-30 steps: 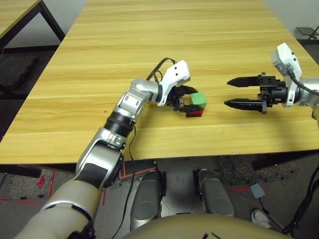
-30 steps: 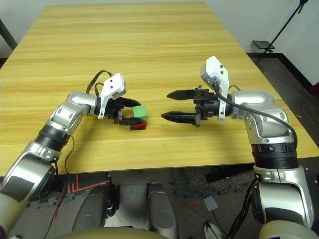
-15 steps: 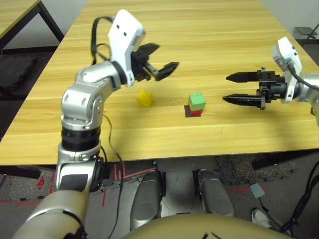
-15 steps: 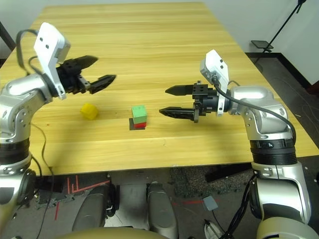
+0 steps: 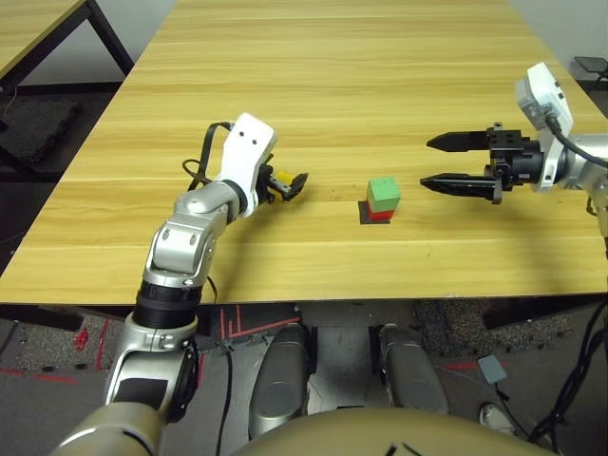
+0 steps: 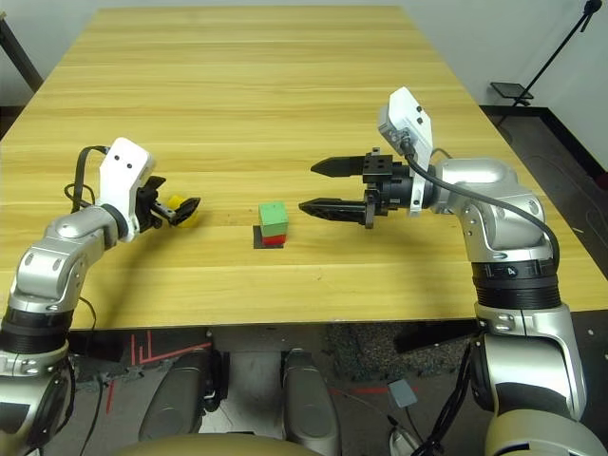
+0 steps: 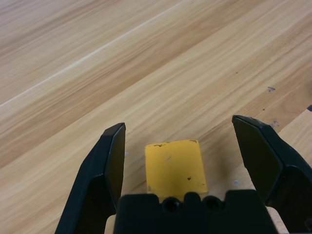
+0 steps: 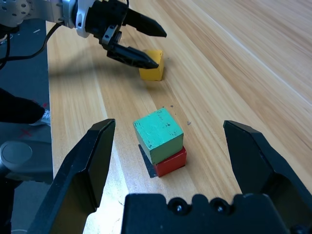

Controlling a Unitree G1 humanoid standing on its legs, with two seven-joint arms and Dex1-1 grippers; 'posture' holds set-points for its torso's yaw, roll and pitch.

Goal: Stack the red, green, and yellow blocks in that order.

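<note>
Left wrist view: the left gripper [image 7: 178, 146] is now coming down around the yellow block [image 7: 175, 165], fingers wide open, holding nothing. Green block [image 5: 383, 193] is already sitting on red [image 5: 378, 215]; right gripper [image 5: 439, 160] is waiting open nearby.

A light wooden table [image 5: 380, 76] bears a small flat black square patch [image 5: 365, 211].

Left gripper [image 7: 178, 146] left green block [image 5: 383, 193], dropped astride yellow block [image 7: 174, 166].
</note>
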